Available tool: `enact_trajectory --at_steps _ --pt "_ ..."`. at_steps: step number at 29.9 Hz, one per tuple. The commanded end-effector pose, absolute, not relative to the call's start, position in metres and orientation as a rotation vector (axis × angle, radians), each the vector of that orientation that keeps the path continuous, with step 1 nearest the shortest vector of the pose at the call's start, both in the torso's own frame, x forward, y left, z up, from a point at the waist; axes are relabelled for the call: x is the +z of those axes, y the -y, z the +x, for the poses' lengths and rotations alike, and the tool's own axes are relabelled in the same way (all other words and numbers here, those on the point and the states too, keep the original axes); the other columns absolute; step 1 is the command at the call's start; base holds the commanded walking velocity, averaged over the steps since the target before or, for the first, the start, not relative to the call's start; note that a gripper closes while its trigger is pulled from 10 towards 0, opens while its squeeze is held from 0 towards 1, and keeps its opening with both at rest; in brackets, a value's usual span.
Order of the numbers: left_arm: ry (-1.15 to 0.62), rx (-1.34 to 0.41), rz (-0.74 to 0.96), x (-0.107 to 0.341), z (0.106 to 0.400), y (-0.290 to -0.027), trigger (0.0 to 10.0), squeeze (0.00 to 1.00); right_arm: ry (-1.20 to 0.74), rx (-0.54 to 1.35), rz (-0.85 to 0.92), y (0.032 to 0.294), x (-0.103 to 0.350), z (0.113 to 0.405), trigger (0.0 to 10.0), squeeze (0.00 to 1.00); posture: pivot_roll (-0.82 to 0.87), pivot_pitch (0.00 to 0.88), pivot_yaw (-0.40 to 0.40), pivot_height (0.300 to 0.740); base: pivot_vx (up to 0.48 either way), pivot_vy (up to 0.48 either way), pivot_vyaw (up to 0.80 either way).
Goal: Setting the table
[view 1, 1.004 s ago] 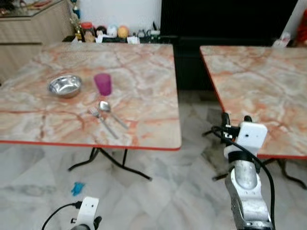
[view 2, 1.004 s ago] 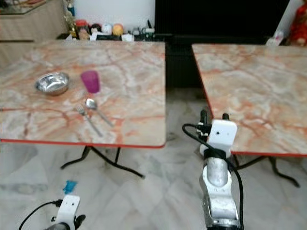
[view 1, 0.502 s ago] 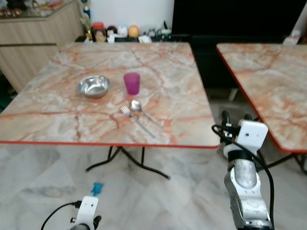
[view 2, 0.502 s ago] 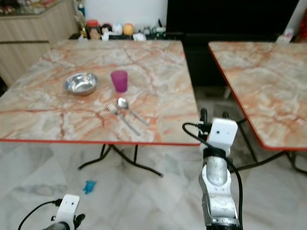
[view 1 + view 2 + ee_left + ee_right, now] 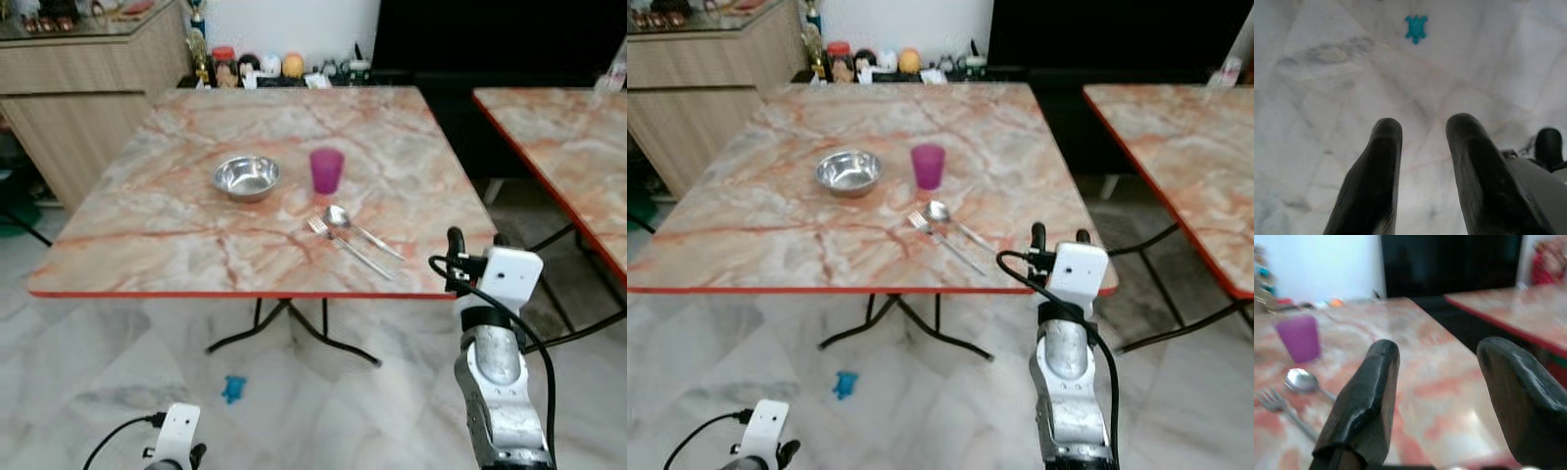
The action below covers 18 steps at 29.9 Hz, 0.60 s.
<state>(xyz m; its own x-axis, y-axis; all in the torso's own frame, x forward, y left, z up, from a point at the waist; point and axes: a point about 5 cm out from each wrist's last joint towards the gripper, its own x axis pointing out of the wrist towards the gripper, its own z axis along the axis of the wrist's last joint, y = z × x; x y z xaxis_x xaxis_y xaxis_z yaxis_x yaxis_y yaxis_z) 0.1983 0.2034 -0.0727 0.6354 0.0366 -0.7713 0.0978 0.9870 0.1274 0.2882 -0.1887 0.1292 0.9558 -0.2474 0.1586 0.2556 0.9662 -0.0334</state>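
A square marble-patterned table (image 5: 176,220) with a red edge and black folding legs carries the place setting. A second table (image 5: 573,147) of the same pattern stands to its right, apart from it. A wooden cabinet (image 5: 88,108) stands by the first table's far left corner.

On the first table, near its middle, sits a shallow steel bowl (image 5: 247,177) — round and shiny. Just right of the bowl stands an upright purple cup (image 5: 326,170), not touching it. Nearer the front edge than the cup lie a spoon (image 5: 355,227) and a fork (image 5: 345,248), side by side and slanted, heads toward the cup.

The right gripper (image 5: 1056,235) is raised at the table's front right corner, fingers spread wide, holding nothing. The left gripper (image 5: 1422,161) hangs low over the floor, fingers narrowly parted and empty. A small teal object (image 5: 233,389) lies on the floor below the table's front edge.
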Motion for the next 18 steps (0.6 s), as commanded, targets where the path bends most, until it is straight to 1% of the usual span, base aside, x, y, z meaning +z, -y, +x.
enact_trajectory --at_steps 1,18 --pt "-0.896 -0.029 0.176 -0.0733 0.1958 -0.2088 10.0 0.00 0.180 -0.245 -0.045 0.1851 0.1354 0.2906 10.0 0.00 -0.04 0.000 0.019 0.740 0.000 0.405 0.00" --pt "-0.897 -0.036 0.179 -0.0738 0.1952 -0.2077 10.0 0.00 0.185 -0.236 -0.051 0.1847 0.1357 0.2934 10.0 0.00 -0.05 0.000 0.020 0.740 0.000 0.405 0.00"
